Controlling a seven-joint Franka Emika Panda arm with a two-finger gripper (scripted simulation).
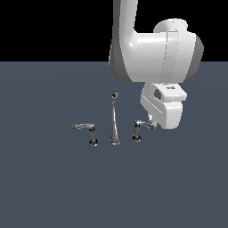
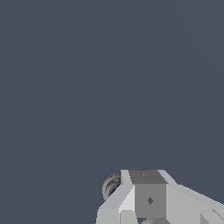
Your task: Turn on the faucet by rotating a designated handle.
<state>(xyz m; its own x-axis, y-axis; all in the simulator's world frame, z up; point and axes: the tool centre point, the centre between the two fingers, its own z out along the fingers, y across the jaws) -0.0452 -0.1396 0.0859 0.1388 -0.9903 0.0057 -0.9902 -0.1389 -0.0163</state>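
Note:
The chrome faucet stands in the middle of the exterior view, with a tall slim spout (image 1: 114,120) and two low lever handles. The handle (image 1: 139,130) with the shorter lever is on the exterior view's right of the spout. The twin handle (image 1: 90,132) with the longer lever is on the left. My gripper (image 1: 152,121) hangs under the white hand, right at the tip of the short lever, mostly hidden by the hand. In the wrist view my gripper (image 2: 140,201) shows no gap between its fingers, and a round chrome piece (image 2: 110,186) peeks out beside them.
The floor (image 1: 53,187) is a flat dark grey surface under the faucet set. My white arm (image 1: 151,49) rises above and behind the short-lever handle.

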